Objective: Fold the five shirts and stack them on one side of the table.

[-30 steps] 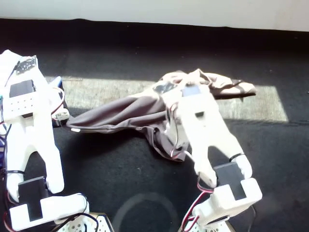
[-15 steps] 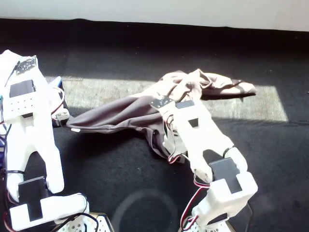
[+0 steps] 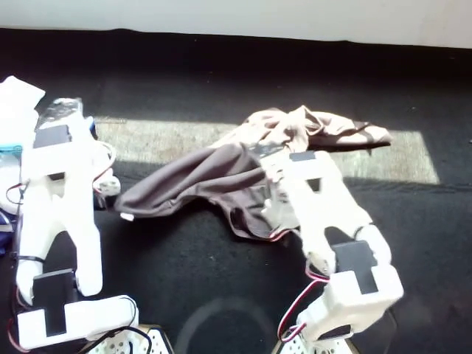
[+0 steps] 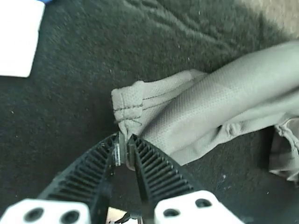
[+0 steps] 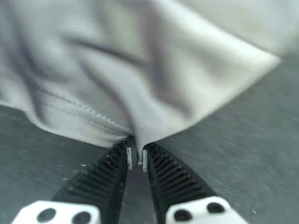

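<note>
My left gripper (image 4: 125,142) is drawn narrow, its ribbed jaws nearly together with only a sliver between the tips, and it pinches the stitched hem at one corner of the shirt (image 4: 210,107). The cloth rises from that pinch in a thick rolled fold. My right gripper (image 5: 135,148) is just as narrow. Its jaws are closed on a crease of the same grey fabric, right where a seam line runs down into the tips, and the shirt (image 5: 154,70) fans out beyond them. From the high view the shirt (image 3: 199,173) hangs stretched between my two arms. One end sits by the left arm (image 3: 59,192) and the bunched middle is tucked under the front of the right arm (image 3: 324,214). A paler crumpled part (image 3: 317,129) lies farther off in the sunlit strip (image 3: 162,136). I cannot tell whether that pale bunch is part of the same garment or a second one. The table (image 3: 221,74) is covered in dark cloth. A wide band of it runs between the shirt and the far edge, where a pale wall begins, and another stretch lies on the near side between the two arm bases. Something white (image 3: 18,96) sits at the table's left edge, close behind the left arm, and a white sheet (image 4: 16,42) shows near the left gripper, apart from the hem.
</note>
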Robot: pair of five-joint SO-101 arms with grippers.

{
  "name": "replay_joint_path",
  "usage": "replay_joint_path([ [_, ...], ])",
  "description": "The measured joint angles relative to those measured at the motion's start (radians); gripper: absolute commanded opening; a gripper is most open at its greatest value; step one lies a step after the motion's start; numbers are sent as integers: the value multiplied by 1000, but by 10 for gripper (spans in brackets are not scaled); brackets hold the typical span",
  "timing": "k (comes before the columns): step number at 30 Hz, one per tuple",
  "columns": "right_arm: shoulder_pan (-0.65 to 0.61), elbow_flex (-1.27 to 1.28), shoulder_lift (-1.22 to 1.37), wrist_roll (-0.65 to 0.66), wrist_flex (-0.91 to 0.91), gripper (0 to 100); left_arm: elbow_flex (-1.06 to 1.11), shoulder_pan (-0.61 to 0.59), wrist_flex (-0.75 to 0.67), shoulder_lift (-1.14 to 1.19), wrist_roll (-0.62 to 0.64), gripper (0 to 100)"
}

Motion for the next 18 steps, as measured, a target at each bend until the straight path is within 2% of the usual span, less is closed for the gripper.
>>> replay_joint_path([
  [4, 153, 0, -212, 12, 58, 6, 14, 80, 48, 0, -46, 9],
  [8, 258, 5, -416, 101, 130, 6, 43, 187, 58, 0, -115, 14],
  [14, 362, 6, -489, 173, 184, 6, 74, 316, 63, -2, -143, 184],
  [18, 419, 8, -489, 199, 184, 6, 130, 356, 63, -2, -224, 203],
])
